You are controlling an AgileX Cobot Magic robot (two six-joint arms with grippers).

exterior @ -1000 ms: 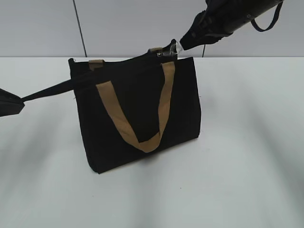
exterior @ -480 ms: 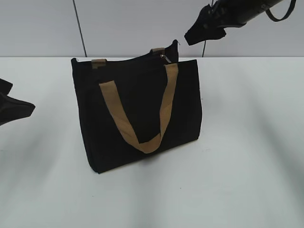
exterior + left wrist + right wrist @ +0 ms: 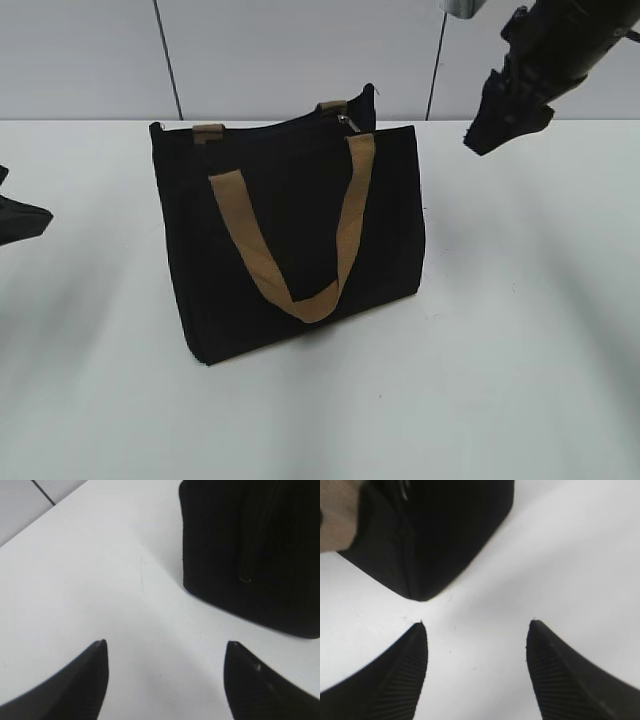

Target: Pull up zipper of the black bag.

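Observation:
The black bag [image 3: 290,235] stands upright on the white table with a tan loop handle [image 3: 290,240] hanging down its front. The zipper runs along its top edge, with the small silver pull [image 3: 344,120] near the right end. My left gripper [image 3: 20,220] is open and empty at the far left edge, well away from the bag. In the left wrist view [image 3: 165,655] the bag's end [image 3: 250,550] lies ahead. My right gripper [image 3: 505,125] is open and empty, raised to the right of the bag. In the right wrist view [image 3: 476,630] a bag corner [image 3: 435,535] lies ahead.
The white table [image 3: 500,350] spreads round the bag on all sides. A pale grey panelled wall [image 3: 280,50] with dark seams runs behind the table's far edge. A second tan handle tab [image 3: 207,131] shows at the bag's top left.
My right gripper has let go of the bag's top right end and moved to the right. My left gripper has let go of the bag's strap and drawn back left.

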